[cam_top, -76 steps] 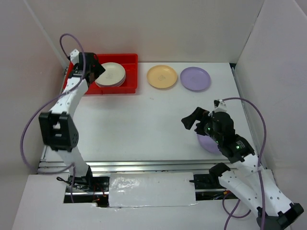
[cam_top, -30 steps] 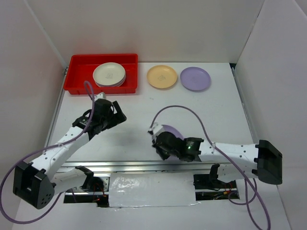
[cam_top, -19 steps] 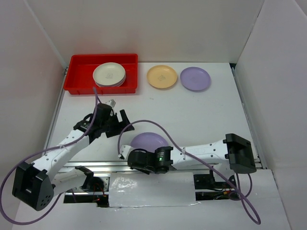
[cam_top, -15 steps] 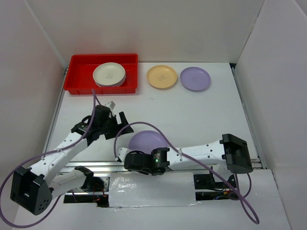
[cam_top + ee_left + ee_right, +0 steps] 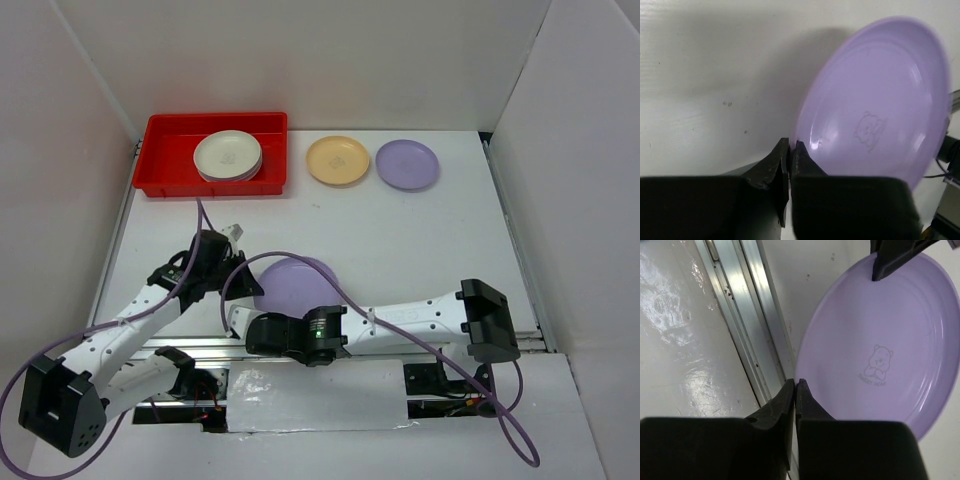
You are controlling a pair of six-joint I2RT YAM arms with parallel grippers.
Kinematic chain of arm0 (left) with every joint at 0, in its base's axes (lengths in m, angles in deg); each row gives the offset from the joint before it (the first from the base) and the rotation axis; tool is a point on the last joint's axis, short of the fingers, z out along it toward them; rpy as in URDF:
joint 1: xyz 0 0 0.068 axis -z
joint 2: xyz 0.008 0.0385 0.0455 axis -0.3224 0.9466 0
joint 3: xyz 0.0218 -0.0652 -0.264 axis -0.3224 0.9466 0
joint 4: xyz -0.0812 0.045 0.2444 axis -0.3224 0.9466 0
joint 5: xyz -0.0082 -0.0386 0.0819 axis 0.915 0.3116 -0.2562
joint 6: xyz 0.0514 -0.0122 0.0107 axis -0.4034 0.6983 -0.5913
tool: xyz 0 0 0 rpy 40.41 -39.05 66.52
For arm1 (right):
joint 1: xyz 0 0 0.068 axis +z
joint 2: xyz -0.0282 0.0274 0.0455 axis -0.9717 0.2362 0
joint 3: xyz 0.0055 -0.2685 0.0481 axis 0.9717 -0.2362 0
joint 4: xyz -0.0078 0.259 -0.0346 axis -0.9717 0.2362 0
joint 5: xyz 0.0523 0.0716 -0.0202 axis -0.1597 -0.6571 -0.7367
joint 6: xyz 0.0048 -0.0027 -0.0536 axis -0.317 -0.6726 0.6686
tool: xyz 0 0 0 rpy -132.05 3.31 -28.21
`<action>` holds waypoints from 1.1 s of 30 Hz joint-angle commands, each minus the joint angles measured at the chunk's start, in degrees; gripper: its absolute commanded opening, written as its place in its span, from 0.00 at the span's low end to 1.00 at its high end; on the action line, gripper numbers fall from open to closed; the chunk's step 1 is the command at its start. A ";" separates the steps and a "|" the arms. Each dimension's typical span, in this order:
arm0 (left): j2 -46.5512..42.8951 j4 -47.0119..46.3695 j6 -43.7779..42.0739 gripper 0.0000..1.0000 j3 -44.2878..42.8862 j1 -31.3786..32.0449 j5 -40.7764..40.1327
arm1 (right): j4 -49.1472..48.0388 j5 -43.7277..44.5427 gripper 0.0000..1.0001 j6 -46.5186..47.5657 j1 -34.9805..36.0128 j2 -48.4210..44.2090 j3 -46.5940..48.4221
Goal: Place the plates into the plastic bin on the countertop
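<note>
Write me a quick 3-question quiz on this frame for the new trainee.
1. True or false: the red bin holds no plates.
2. Left gripper and right gripper: which is shut on the rim of the near purple plate? A) left only B) right only C) both
3. What colour is the plate lying on the countertop nearest the bin's right side?
Key: 1. False, a cream plate sits inside. 2. C. 3. Yellow, the yellow plate.

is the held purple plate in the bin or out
Out: left fingers and right fingers pinch the plate, far from the red bin.
</note>
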 commanded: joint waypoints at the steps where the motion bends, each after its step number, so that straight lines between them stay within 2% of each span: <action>1: -0.08 -0.48 -1.06 0.08 -0.34 -1.03 -1.46 | 2.26 4.73 0.00 0.44 1.04 0.00 2.88; 2: -0.08 -0.57 -0.97 0.00 -0.51 -1.29 -1.72 | 2.34 5.26 0.00 0.00 1.22 0.00 2.97; 5: -0.61 -1.45 -0.09 0.00 -1.22 -1.64 -2.86 | 1.38 6.40 0.00 -0.70 1.75 -0.61 2.80; 6: -1.39 -1.97 0.43 0.00 -1.65 -1.73 -3.56 | 0.85 7.01 0.13 -1.06 1.84 -1.14 2.45; 7: -1.84 -2.06 0.96 0.00 -2.01 -1.82 -4.70 | 0.33 7.98 0.49 -2.80 1.75 -1.66 2.18; 8: -2.10 -1.80 2.36 0.00 -2.36 -2.08 -6.19 | -1.42 10.68 0.99 -5.17 1.57 -2.19 1.75; 10: -1.76 -0.23 3.50 0.00 -5.42 -3.74 -11.27 | -6.15 12.99 1.00 -7.73 0.87 -6.13 -1.23; 13: 1.30 0.39 5.26 0.00 -11.48 -7.69 -16.73 | -15.80 10.10 1.00 -11.85 0.78 -15.88 -8.00; 14: 2.19 -0.65 6.05 0.00 -12.89 -8.92 -17.62 | -18.29 7.92 1.00 -12.83 0.69 -21.39 -12.28; 16: 4.56 -2.76 7.20 0.00 -16.41 -11.38 -20.87 | -23.90 6.59 1.00 -16.68 0.61 -26.78 -16.08; 17: 5.27 -7.38 7.64 0.00 -17.64 -12.44 -23.15 | -24.89 3.80 1.00 -17.92 -0.53 -31.42 -19.32; 20: 11.06 -12.16 9.74 0.00 -22.81 -17.62 -26.68 | -25.78 2.28 1.00 -23.72 -3.85 -38.72 -23.81; 23: 21.16 -13.13 13.78 0.00 -28.62 -22.90 -27.39 | -25.08 2.10 1.00 -27.33 -6.59 -43.92 -26.46; 25: 29.31 -21.02 12.40 0.00 -30.91 -25.62 -24.67 | -22.98 1.92 1.00 -27.43 -7.13 -45.69 -26.65; 27: 38.52 -25.60 10.99 0.00 -37.66 -25.99 -24.49 | -21.83 1.31 1.00 -27.51 -6.87 -48.24 -26.56; 28: 42.07 -24.75 10.37 0.00 -41.35 -26.60 -24.32 | -21.13 0.00 1.00 -27.17 -6.78 -49.03 -26.56; 29: 45.15 -23.96 8.89 0.00 -48.87 -27.04 -23.79 | -20.51 -0.45 1.00 -27.25 -6.43 -50.26 -26.47; 30: 50.66 -22.99 8.53 0.00 -51.99 -27.22 -23.09 | -19.81 -0.71 1.00 -27.08 -5.90 -50.62 -26.39; 33: 57.55 -20.52 7.82 0.00 -59.83 -28.10 -23.43 | -15.60 -0.28 1.00 -27.43 -3.80 -51.59 -26.03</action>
